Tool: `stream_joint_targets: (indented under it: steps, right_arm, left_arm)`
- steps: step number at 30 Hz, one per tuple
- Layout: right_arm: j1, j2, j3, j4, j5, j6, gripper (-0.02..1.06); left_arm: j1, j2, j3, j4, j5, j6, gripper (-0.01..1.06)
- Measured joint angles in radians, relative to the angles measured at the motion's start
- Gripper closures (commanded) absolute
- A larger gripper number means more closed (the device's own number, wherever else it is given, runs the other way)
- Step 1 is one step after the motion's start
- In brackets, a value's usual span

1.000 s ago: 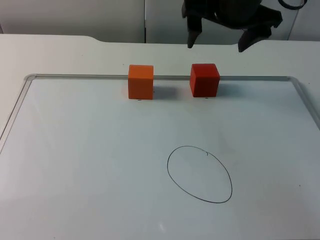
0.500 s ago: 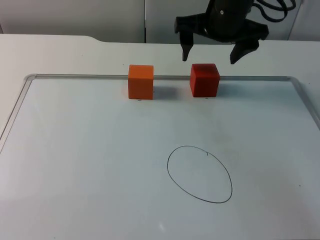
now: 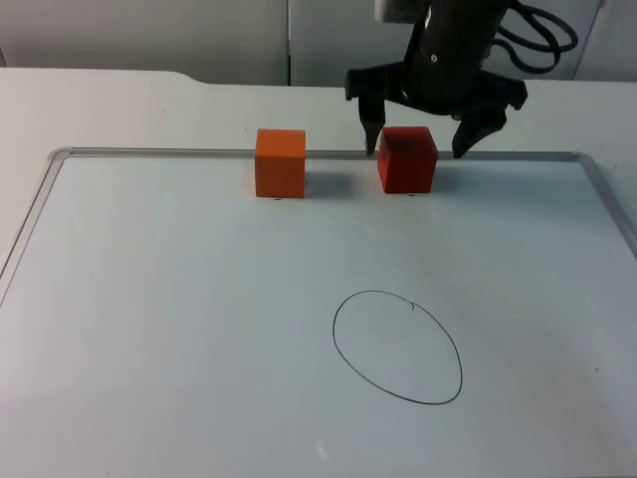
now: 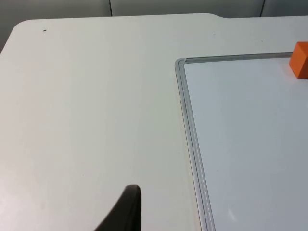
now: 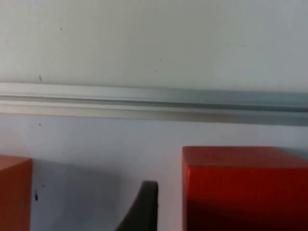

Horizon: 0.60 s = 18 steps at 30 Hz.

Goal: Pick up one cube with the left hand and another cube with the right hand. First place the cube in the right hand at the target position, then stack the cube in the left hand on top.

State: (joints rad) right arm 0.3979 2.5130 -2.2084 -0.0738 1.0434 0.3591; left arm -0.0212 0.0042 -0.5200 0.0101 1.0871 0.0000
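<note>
Right gripper (image 3: pixel 416 149) spread wide over the red cube (image 3: pixel 407 158), holding nothing.

Red cube at the whiteboard's (image 3: pixel 199 329) far edge, just inside the frame, between the two fingers (image 3: pixel 370 134) with a gap on each side; one finger just beside its left face, the other past its right side. Orange cube (image 3: pixel 280 162) further left along that same far edge, apart from the red one. Drawn oval (image 3: pixel 397 347) nearer the front edge, well apart from both. Left gripper (image 4: pixel 126 211) waiting above the bare table (image 4: pixel 86 106) off the whiteboard's left corner; finger opening impossible to tell.

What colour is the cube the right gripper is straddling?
Red. The cube sits between the open fingers of the right gripper, clearest in the top view.
</note>
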Motion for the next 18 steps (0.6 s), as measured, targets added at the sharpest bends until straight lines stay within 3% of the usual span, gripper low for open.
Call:
stream_joint_targets:
  steps: [2,6,7,11,18]
  right_arm:
    - [0.0,0.0,0.0,0.0,0.0,0.0,0.3]
    - [0.0,0.0,0.0,0.0,-0.004,0.0,0.58]
    - [0.0,0.0,0.0,0.0,-0.004,0.0,0.58]
    - [0.0,0.0,0.0,0.0,-0.006,0.0,1.02]
    - [0.0,-0.016,0.0,0.0,-0.001,-0.02,1.05]
  left_arm:
    - [0.0,0.0,0.0,0.0,0.0,0.0,0.03]
    - [0.0,0.0,0.0,0.0,0.0,0.0,0.03]
    - [0.0,0.0,0.0,0.0,0.0,0.0,0.03]
    - [0.0,0.0,0.0,0.0,0.0,0.0,0.03]
    - [0.0,0.0,0.0,0.0,0.0,0.0,0.03]
